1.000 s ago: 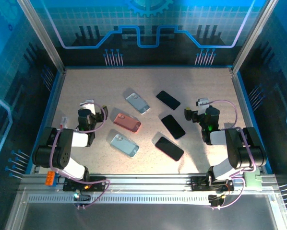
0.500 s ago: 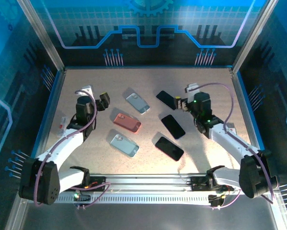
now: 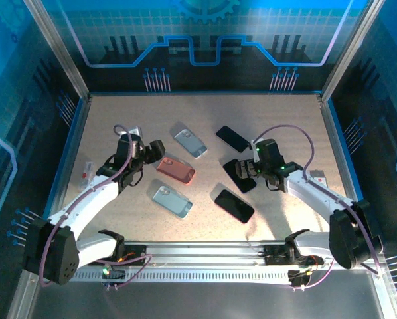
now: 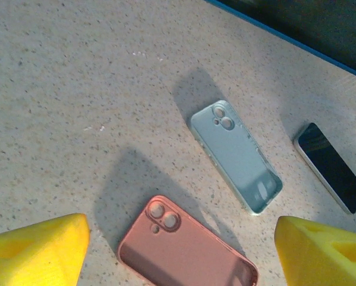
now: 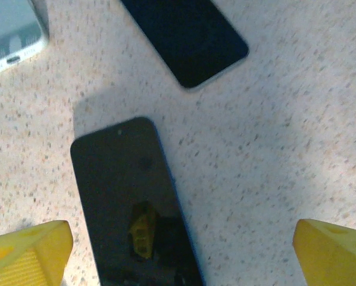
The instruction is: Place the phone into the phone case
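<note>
Three dark phones lie right of the table's centre: a far one (image 3: 233, 138), a middle one (image 3: 245, 181) and a near one with a reddish rim (image 3: 234, 205). Left of them lie a pink phone case (image 3: 176, 169) and two light blue cases (image 3: 190, 143) (image 3: 172, 201), all hollow side up. My left gripper (image 3: 157, 149) hovers open just left of the pink case (image 4: 187, 250), which lies well below its yellow fingers (image 4: 35, 253). My right gripper (image 3: 241, 170) hangs open over the middle phone (image 5: 133, 202); its left finger (image 5: 26, 253) stands beside that phone's left edge.
Raised blue-edged walls (image 3: 72, 143) border the speckled table on the left, right and back. A small white item (image 3: 86, 171) lies near the left wall and another (image 3: 318, 178) near the right. The far light blue case (image 4: 236, 156) and far phone (image 4: 329, 167) lie beyond the left gripper.
Both arms have unfolded from near their bases and reached inward. The left gripper came to the pink case; the right gripper swung over the middle phone. No phone or case moved.
</note>
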{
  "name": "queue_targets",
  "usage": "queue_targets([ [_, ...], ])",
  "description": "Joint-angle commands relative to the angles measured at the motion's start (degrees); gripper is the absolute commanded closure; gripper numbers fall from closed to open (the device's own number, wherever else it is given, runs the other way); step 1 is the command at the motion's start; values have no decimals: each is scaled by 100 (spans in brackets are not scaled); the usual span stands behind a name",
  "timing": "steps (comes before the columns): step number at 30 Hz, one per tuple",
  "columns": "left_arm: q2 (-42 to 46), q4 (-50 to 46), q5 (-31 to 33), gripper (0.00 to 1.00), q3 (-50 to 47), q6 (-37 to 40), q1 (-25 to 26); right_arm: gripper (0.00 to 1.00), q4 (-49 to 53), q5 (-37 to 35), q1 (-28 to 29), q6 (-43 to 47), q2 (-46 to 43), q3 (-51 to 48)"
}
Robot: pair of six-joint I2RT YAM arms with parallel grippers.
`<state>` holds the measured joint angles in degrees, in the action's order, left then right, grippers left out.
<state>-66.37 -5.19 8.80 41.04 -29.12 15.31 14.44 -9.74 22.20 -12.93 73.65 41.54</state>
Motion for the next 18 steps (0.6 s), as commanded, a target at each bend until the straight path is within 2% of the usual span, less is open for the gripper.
queue_targets([
  [1,-73,-205,-283,19,36,-311,42,1,433,368,73,-113,315,289],
  [18,-354,-447,-434,20,262,-460,99,0,521,940,145,-303,1601,686],
])
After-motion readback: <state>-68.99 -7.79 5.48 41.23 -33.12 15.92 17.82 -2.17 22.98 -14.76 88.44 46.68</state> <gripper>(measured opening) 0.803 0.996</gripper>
